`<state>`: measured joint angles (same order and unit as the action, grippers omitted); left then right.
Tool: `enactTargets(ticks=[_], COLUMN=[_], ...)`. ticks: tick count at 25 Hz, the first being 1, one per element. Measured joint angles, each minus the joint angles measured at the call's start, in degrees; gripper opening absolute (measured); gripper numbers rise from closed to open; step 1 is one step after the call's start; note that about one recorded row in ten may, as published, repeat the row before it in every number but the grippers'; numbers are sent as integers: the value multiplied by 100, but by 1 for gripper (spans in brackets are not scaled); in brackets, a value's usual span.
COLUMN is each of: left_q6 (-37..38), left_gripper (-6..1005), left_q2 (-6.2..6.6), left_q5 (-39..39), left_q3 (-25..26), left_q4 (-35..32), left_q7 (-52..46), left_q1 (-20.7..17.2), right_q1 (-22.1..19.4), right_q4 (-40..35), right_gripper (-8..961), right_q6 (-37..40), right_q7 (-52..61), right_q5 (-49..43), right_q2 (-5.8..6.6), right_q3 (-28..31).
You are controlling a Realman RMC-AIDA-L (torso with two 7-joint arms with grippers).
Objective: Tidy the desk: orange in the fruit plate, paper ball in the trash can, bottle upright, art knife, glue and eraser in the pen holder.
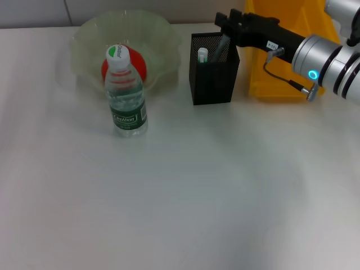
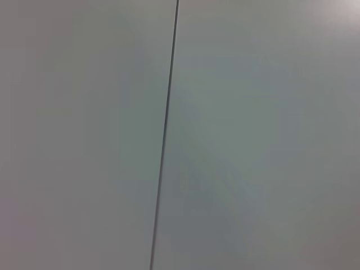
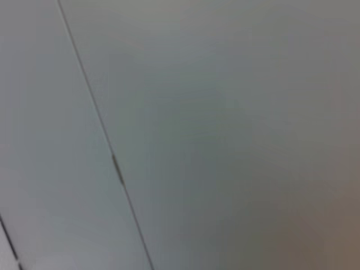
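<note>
Even, soft overhead light fell on the pale table (image 1: 180, 214); shadows were faint, the head view slightly hazy, both wrist views blurred and featureless.

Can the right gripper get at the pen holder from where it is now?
Probably yes. The right gripper is right at the pen holder's open top, nothing between them; the trash can sits behind the arm, off its path.

You've got a matt white desk (image 1: 185, 197), smooth. The bottle (image 1: 125, 95) is clear glossy plastic; the fruit plate (image 1: 163, 31) is translucent ribbed plastic, the pen holder (image 1: 214, 81) black metal mesh. The trash can (image 1: 281, 79) is smooth yellow plastic; the right arm's (image 1: 323, 59) shell is satin silver metal.
</note>
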<state>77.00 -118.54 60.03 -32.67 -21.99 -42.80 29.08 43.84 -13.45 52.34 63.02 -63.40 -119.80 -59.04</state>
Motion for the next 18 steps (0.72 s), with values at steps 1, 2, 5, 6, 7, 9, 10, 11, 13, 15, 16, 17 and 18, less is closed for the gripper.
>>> enactTargets(ticks=[1,2,5,6,7,9,10,11,13,15,16,17,18], left_q6=[2,5,2,0,-1,-1,3,9,47,66,75,75,82], left_gripper=[712,712,713,713,713,713,713,713,713,713,712,712,712], left_q2=[0,-1,-1,0,4,10,11,11,12,14,15,15,31], left_q5=[1,7,36,44,48,53,54,54,53,52,52,52,81], left_q3=[-7,-13,-23,-25,-26,-27,-28,-28,-29,-29,-30,-30,-78], left_q4=[0,-1,-8,-6,-5,-5,-9,-15,-30,-36,-40,-40,-113], left_q7=[0,0,0,0,-8,-38,-47,-53,-70,-107,-155,-155,-348], left_q1=[6,14,28,28,24,-5,-21,-33,-67,-86,-99,-99,-142], right_q1=[-10,-29,-130,-181,-243,-375,-425,-479,-590,-714,-780,-841,-889], right_q4=[31,89,227,241,240,233,227,224,204,190,179,156,92], right_gripper=[285,324,441,459,478,515,533,551,588,625,625,625,625], right_q6=[21,87,428,574,751,1107,1273,1417,1726,2046,2212,2378,2487], right_q7=[-82,-184,-515,-591,-661,-781,-798,-804,-789,-770,-762,-747,-678], right_q5=[123,305,782,895,985,1144,1178,1198,1243,1400,1486,1563,1588], right_q2=[-6,-9,-11,-11,-11,-11,-10,-10,-1,16,27,36,48], right_q3=[0,-2,-9,-7,0,5,6,6,18,32,36,35,26])
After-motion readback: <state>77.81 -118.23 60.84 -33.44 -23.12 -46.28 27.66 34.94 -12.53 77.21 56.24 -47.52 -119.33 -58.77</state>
